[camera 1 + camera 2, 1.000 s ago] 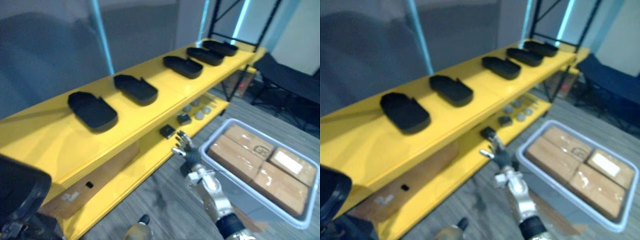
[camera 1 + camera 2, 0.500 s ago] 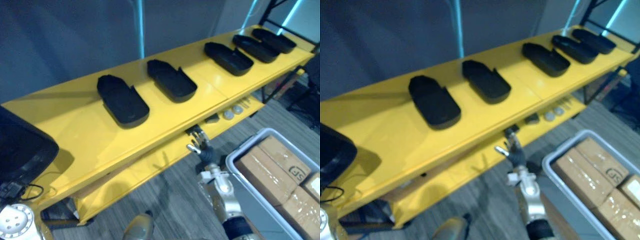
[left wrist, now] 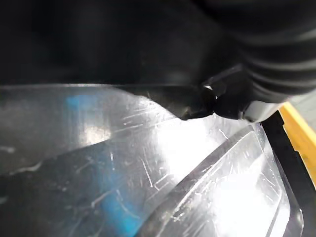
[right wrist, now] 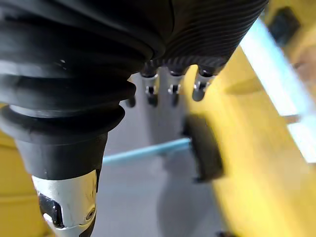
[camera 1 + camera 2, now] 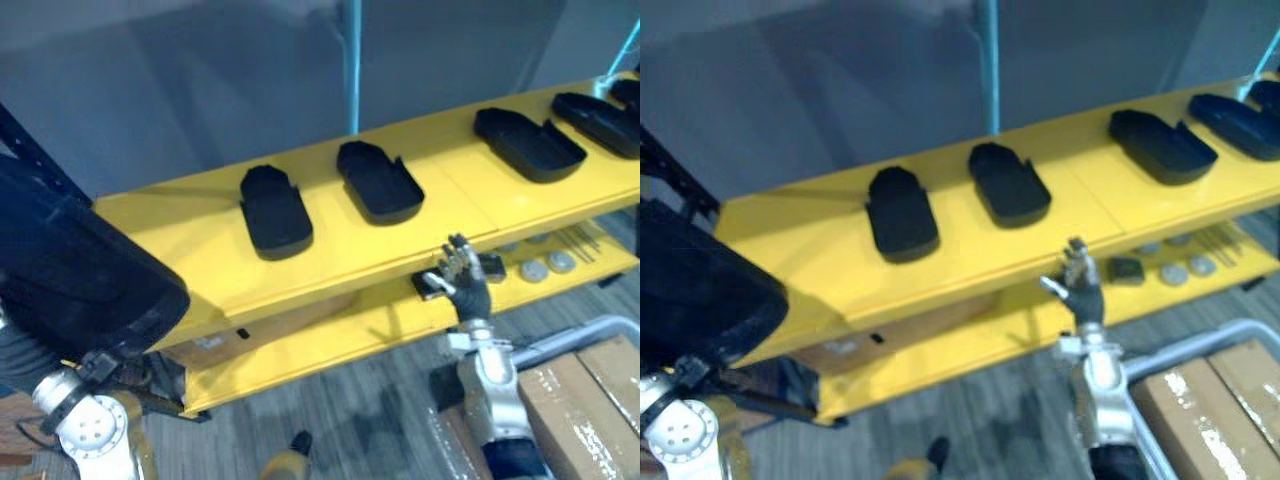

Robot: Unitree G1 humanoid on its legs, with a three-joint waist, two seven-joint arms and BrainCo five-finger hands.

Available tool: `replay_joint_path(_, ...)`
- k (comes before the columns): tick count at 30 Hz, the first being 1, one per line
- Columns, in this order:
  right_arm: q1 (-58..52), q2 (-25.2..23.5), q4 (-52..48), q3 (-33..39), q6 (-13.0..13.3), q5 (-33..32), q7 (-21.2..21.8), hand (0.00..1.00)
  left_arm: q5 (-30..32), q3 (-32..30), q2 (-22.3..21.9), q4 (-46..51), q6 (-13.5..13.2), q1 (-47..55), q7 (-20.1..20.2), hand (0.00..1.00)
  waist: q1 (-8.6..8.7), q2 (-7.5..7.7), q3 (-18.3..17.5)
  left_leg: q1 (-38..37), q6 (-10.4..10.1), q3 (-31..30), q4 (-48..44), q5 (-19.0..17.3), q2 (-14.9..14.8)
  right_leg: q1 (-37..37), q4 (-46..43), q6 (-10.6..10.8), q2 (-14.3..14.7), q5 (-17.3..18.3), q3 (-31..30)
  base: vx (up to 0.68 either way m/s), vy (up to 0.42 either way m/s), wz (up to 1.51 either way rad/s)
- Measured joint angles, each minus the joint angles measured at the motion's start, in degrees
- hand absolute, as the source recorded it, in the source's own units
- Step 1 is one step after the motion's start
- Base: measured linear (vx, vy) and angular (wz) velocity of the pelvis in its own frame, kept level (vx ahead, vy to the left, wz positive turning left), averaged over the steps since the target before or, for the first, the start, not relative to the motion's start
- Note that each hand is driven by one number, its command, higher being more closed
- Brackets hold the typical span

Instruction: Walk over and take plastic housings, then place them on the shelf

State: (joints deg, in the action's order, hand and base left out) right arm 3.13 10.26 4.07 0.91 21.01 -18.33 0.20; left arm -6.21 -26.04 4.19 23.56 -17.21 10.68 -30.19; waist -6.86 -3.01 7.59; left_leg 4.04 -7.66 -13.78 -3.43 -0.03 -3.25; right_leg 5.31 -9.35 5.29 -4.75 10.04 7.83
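Several black plastic housings lie in a row on the top board of the yellow shelf point(image 5: 190, 250): one point(image 5: 275, 207), a second point(image 5: 379, 181), a third point(image 5: 529, 143), and more at the far right. My right hand point(image 5: 465, 285) is open with fingers pointing up, empty, just in front of the shelf's front edge below the second housing. A large black housing point(image 5: 70, 270) looms close at the left over my left arm. In the left wrist view my left hand's cover point(image 3: 276, 44) lies against that black part; its fingers are hidden.
On the lower shelf board point(image 5: 330, 345) lie a small black block point(image 5: 491, 265) and grey round discs point(image 5: 530, 270). A grey bin with cardboard boxes point(image 5: 585, 395) stands on the floor at the lower right. A grey wall with a blue strip point(image 5: 351, 60) rises behind.
The camera has swung, so the shelf now runs across the view and the bin sits in the lower right corner. My right hand has moved closer to the shelf's front edge, still open.
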Motion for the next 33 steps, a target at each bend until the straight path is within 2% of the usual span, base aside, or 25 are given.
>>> replay_joint_path(2, -0.04, -1.09, -1.6, 0.09, 1.22, 1.62, -1.68, 0.0, 0.37, 0.04, 0.05, -0.23, 0.25, 0.0, -0.1, 1.0, 0.32, 1.11, 0.08, -0.04, 0.43, 0.29, 0.44, 0.28, 0.49, -0.06, 0.18, 0.01, -0.52, 0.02, -0.05, -0.02, 0.055, -0.05)
replay_joint_path(3, -0.1, -1.98, -2.27, 0.16, 1.86, 3.1, -3.54, 0.0, 0.58, -0.02, 0.1, -0.48, 0.53, 0.01, -0.13, 1.0, 1.19, 1.96, -0.02, -0.24, 0.89, 0.32, 1.47, 0.85, 0.83, -0.09, 0.28, 0.01, -0.93, 0.03, 0.05, -0.02, 0.064, 0.05)
replay_joint_path(5, -0.27, -2.76, -3.96, 0.18, 3.13, 3.67, -5.68, 0.0, 0.63, -0.12, 0.15, -0.96, 1.01, 0.11, -0.08, 1.0, 1.34, 2.53, -0.04, -1.18, 1.48, 1.09, 3.18, 1.42, 1.01, -0.11, 0.31, 0.02, -1.49, 0.02, -0.05, -0.03, 0.063, -0.08)
replay_joint_path(7, -0.82, -3.12, -8.7, 1.86, 4.15, 6.01, -8.63, 0.0, 1.45, -0.62, 2.3, -2.43, 1.28, 0.12, -0.08, 1.0, 1.94, 2.44, -0.13, -2.37, 2.4, 4.41, 5.26, 2.7, 0.67, 0.24, 0.57, 0.23, -2.14, -0.09, -0.03, -0.02, 0.052, -0.07)
replay_joint_path(9, -1.06, -3.12, -11.01, 4.06, 4.16, 8.61, -12.13, 0.0, 3.59, -2.72, 5.05, -3.8, 2.03, 0.13, 0.31, 1.0, 2.94, 2.38, -0.46, -3.62, 2.31, 4.99, 7.16, 3.73, 0.68, 0.72, 1.14, 0.53, -2.35, -0.29, -0.1, 0.01, 0.013, -0.02)
replay_joint_path(12, -3.8, -3.13, -13.0, 9.31, 4.88, 10.78, -18.16, 0.0, 5.22, -6.0, 8.95, -7.52, 3.63, -0.39, 0.81, 1.0, 3.4, 2.2, -1.2, -4.09, 2.34, 6.33, 8.03, 4.19, 0.68, 0.61, 1.72, 0.8, -2.55, -0.52, -0.76, 0.02, 0.014, -0.13)
replay_joint_path(14, -6.05, -3.12, -13.12, 15.16, 5.13, 10.44, -22.32, 0.0, 6.39, -9.16, 11.36, -12.35, 5.24, -0.49, 1.46, 1.0, 4.53, 1.66, -1.56, -4.04, 2.17, 7.71, 8.03, 4.29, 0.63, 0.06, 2.24, 0.98, -2.58, -1.06, -2.01, 0.01, 0.01, -0.28)
replay_joint_path(16, -8.18, -3.14, -13.04, 19.55, 5.09, 8.53, -24.27, 0.0, 6.59, -9.78, 14.05, -16.79, 6.33, -0.84, 1.86, 1.0, 4.94, 1.07, -1.92, -4.07, 2.16, 9.19, 8.02, 4.3, 0.4, -0.43, 2.74, 0.99, -2.44, -1.64, -3.4, 0.01, 0.012, -0.33)
replay_joint_path(18, -10.61, -3.15, -12.86, 22.33, 4.76, 5.57, -23.88, 0.0, 6.57, -9.82, 16.33, -20.0, 7.57, -1.83, 2.89, 1.0, 6.19, 0.65, -2.2, -4.16, 2.16, 9.87, 8.03, 4.31, 0.31, -0.44, 3.22, 1.0, -2.39, -1.98, -3.93, 0.0, 0.009, -0.21)
replay_joint_path(21, -14.74, -3.87, -11.36, 23.0, 1.48, 2.06, -19.9, 0.0, 6.48, -9.56, 20.3, -25.41, 10.19, -3.76, 6.53, 1.0, 7.9, -0.23, -2.74, -4.39, 2.16, 11.61, 8.06, 4.3, -0.2, -1.22, 3.22, 1.02, -2.03, -2.52, -5.71, -0.03, 0.005, -0.32)
replay_joint_path(24, -17.8, -4.4, -5.8, 21.66, -1.97, 1.66, -15.91, 0.0, 6.16, -8.62, 23.42, -32.06, 13.47, -6.79, 10.74, 1.0, 9.37, -1.11, -3.01, -5.04, 2.15, 12.91, 8.36, 4.27, -0.44, -1.23, 3.43, 0.96, -1.89, -2.98, -6.84, -0.05, 0.007, -0.22)
replay_joint_path(28, -20.62, -4.08, 2.99, 17.08, -5.43, 1.81, -8.57, 0.0, 4.27, -3.58, 29.66, -38.14, 16.75, -8.81, 16.55, 1.0, 9.27, -1.37, -3.08, -4.96, 2.1, 14.3, 8.37, 3.9, -1.13, -1.59, 4.32, 0.88, -1.36, -3.86, -7.87, -0.06, 0.002, -0.15)
replay_joint_path(30, -21.35, -3.16, 9.24, 11.76, -6.98, 2.43, -2.61, 0.0, 4.27, 1.01, 33.22, -42.86, 20.48, -12.27, 21.67, 1.0, 9.26, -1.25, -3.15, -4.9, 2.03, 14.44, 8.38, 3.95, -1.3, -1.6, 4.32, 0.86, -1.21, -4.01, -7.83, -0.04, -0.008, 0.01)
replay_joint_path(33, -21.35, -2.39, 16.27, 6.75, -8.14, 4.17, 1.61, 0.0, 4.42, 4.84, 36.2, -50.41, 23.58, -17.71, 25.6, 1.0, 9.21, -1.12, -3.2, -4.95, 2.05, 14.49, 8.38, 3.98, -1.28, -1.43, 4.33, 0.89, -1.3, -4.01, -7.71, 0.0, 0.0, 0.0)
